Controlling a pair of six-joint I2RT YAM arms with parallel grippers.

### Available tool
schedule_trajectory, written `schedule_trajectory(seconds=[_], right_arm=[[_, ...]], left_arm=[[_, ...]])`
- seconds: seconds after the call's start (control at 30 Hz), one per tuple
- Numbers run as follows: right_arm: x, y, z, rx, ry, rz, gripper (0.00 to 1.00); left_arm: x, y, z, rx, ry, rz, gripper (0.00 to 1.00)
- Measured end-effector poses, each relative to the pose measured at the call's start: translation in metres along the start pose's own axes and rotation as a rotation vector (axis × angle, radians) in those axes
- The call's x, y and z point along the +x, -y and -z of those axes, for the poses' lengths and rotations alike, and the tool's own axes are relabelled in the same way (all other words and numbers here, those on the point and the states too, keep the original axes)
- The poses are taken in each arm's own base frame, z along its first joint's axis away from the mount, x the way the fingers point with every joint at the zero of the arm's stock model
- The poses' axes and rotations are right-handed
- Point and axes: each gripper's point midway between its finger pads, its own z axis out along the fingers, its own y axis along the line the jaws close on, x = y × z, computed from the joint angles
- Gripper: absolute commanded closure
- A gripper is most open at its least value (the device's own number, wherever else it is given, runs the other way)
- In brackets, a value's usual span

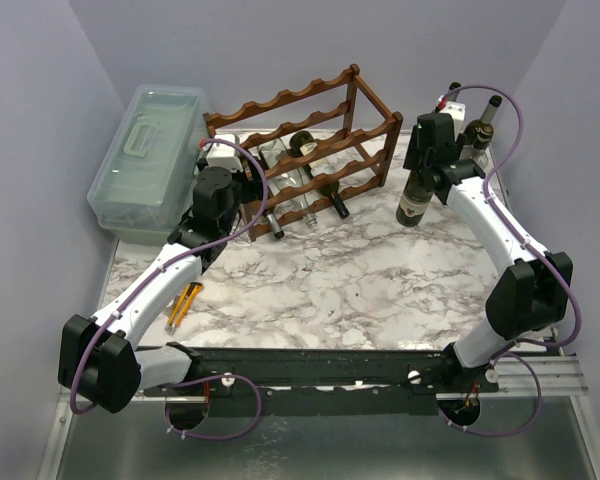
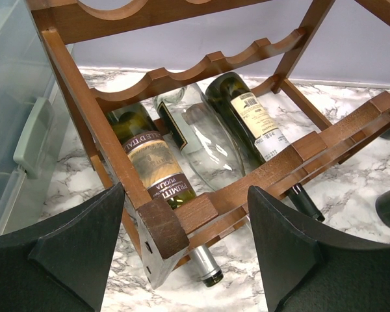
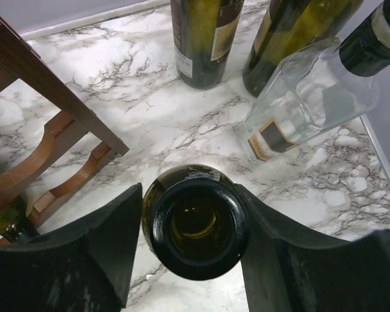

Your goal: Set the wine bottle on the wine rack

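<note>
The wine rack (image 1: 310, 140), dark reddish-brown with wavy rails, stands at the back middle of the marble table. Three bottles lie on its lowest tier (image 2: 247, 117). My right gripper (image 1: 427, 165) is closing on the neck of a dark green wine bottle (image 1: 415, 200). The bottle is upright, just right of the rack; the wrist view shows the bottle mouth (image 3: 196, 227) between the fingers (image 3: 104, 260). My left gripper (image 1: 248, 200) is open. Its fingers (image 2: 84, 247) stand either side of the rack's near left corner post (image 2: 162, 227) without touching it.
A pale green plastic box (image 1: 145, 160) lies left of the rack. Several more bottles stand at the back right (image 1: 480, 125), among them a clear square one (image 3: 299, 104). A yellow tool (image 1: 185, 303) lies beside the left arm.
</note>
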Motion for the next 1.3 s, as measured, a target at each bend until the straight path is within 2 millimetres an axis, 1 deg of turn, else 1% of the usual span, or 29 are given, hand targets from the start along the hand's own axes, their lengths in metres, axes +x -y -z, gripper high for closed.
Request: schedule_trajectory(seconds=[0.07, 0.17, 0.2, 0.27, 0.4, 0.5, 0.57, 0.73, 0.8, 0.87, 0.93, 0.97, 1.0, 1.1, 1.13, 1.17, 1.23, 1.27, 1.3], right_arm=[[0.002, 0.000, -0.001, -0.002, -0.004, 0.011, 0.56], [0.002, 0.000, -0.001, -0.001, -0.004, 0.017, 0.74], [0.002, -0.001, -0.001, -0.004, -0.003, 0.014, 0.78], [0.002, -0.001, -0.001, -0.009, -0.003, 0.017, 0.84], [0.003, -0.005, 0.004, -0.050, -0.015, 0.015, 0.91], [0.007, -0.010, 0.015, -0.120, -0.033, 0.013, 0.95], [0.014, -0.013, 0.027, -0.178, -0.051, 0.009, 0.99], [0.029, -0.021, 0.059, -0.316, -0.097, -0.016, 0.99], [0.034, -0.026, 0.072, -0.376, -0.115, -0.033, 0.99], [0.039, -0.030, 0.087, -0.441, -0.134, -0.051, 1.00], [0.042, -0.034, 0.100, -0.498, -0.150, -0.058, 1.00], [0.043, -0.036, 0.106, -0.527, -0.156, -0.063, 0.99], [0.043, -0.038, 0.112, -0.552, -0.157, -0.070, 0.99], [0.043, -0.040, 0.130, -0.613, -0.152, -0.092, 0.99], [0.043, -0.040, 0.136, -0.631, -0.148, -0.099, 0.99], [0.041, -0.041, 0.142, -0.650, -0.143, -0.107, 0.99], [0.036, -0.044, 0.153, -0.693, -0.134, -0.126, 0.99], [0.033, -0.046, 0.158, -0.715, -0.132, -0.140, 0.99], [0.031, -0.048, 0.163, -0.737, -0.131, -0.152, 0.99]], left_arm=[[0.000, 0.000, 0.000, 0.000, 0.000, 0.000, 0.22], [-0.002, 0.000, 0.001, 0.001, 0.004, 0.001, 0.22], [-0.003, 0.000, 0.002, 0.002, 0.007, 0.002, 0.22], [-0.006, 0.000, 0.004, 0.003, 0.015, 0.005, 0.22], [-0.014, 0.000, 0.008, 0.003, 0.037, 0.011, 0.22], [-0.022, -0.001, 0.013, -0.001, 0.059, 0.018, 0.21], [-0.029, -0.002, 0.017, -0.004, 0.078, 0.024, 0.20], [-0.043, -0.002, 0.025, 0.005, 0.118, 0.036, 0.19], [-0.050, 0.002, 0.029, 0.029, 0.138, 0.042, 0.13], [-0.057, 0.010, 0.032, 0.073, 0.170, 0.047, 0.10], [-0.063, 0.026, 0.036, 0.168, 0.197, 0.036, 0.08], [-0.064, 0.038, 0.038, 0.232, 0.207, 0.025, 0.08], [-0.064, 0.055, 0.043, 0.321, 0.221, 0.011, 0.07], [-0.055, 0.098, 0.061, 0.520, 0.234, -0.041, 0.04], [-0.047, 0.122, 0.074, 0.625, 0.236, -0.080, 0.04], [-0.041, 0.136, 0.083, 0.686, 0.235, -0.100, 0.04], [-0.023, 0.172, 0.109, 0.846, 0.228, -0.175, 0.04], [-0.014, 0.186, 0.119, 0.910, 0.226, -0.214, 0.04], [-0.008, 0.195, 0.125, 0.947, 0.221, -0.237, 0.04]])
